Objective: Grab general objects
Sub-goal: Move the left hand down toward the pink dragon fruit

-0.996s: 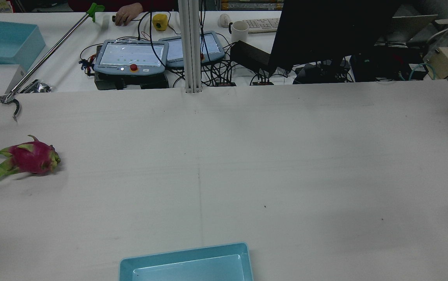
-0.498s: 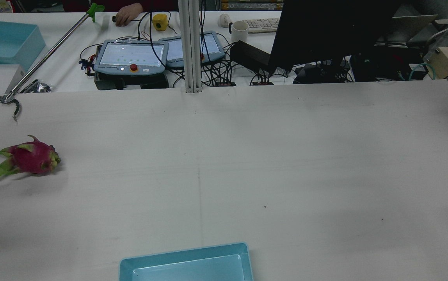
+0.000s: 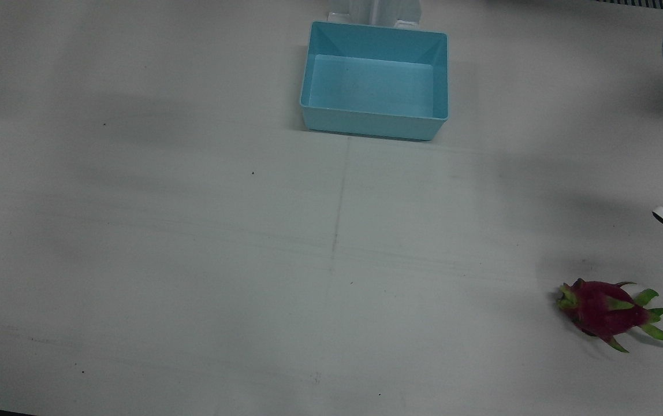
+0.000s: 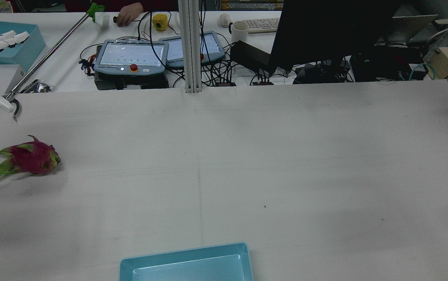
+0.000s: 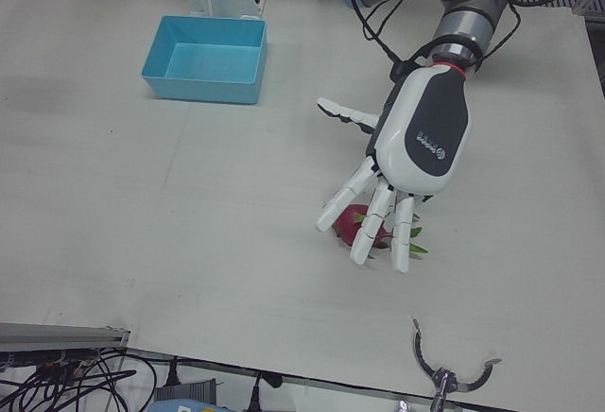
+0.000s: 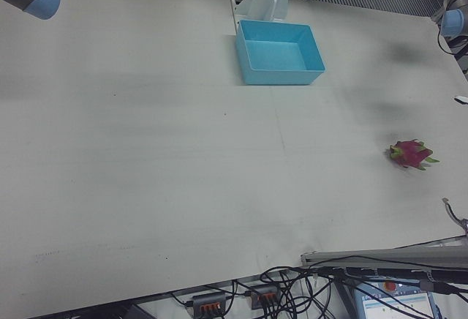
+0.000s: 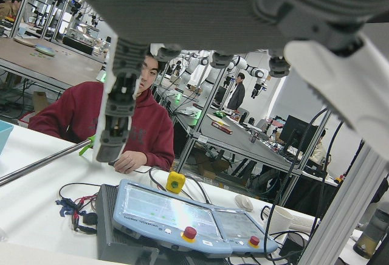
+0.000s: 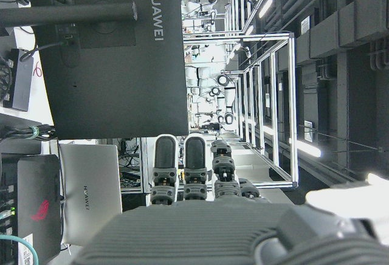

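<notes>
The dragon fruit [image 3: 606, 312] lies on its side on the white surface [image 3: 193, 260], far out on the left arm's half and well apart from the blue bin [image 3: 375, 81], which is empty. Its green scales trail away from the bin; the rounder red body faces it.

The left hand [image 5: 406, 162] hangs above the fruit, palm down, fingers spread and extended, holding nothing; whether it is directly over the fruit or merely in line with it cannot be settled from the left-front view. The right hand [image 8: 231, 216] shows only in its own camera, fingers straight, pointing away from the surface, and apparently empty.

Assessment: the step in hand is the approach. Recommended practice is to centre the palm over the red body, not the leafy tail, descend squarely, and close the fingers around the widest part. The fruit is rounded and may roll if touched off-centre.
</notes>
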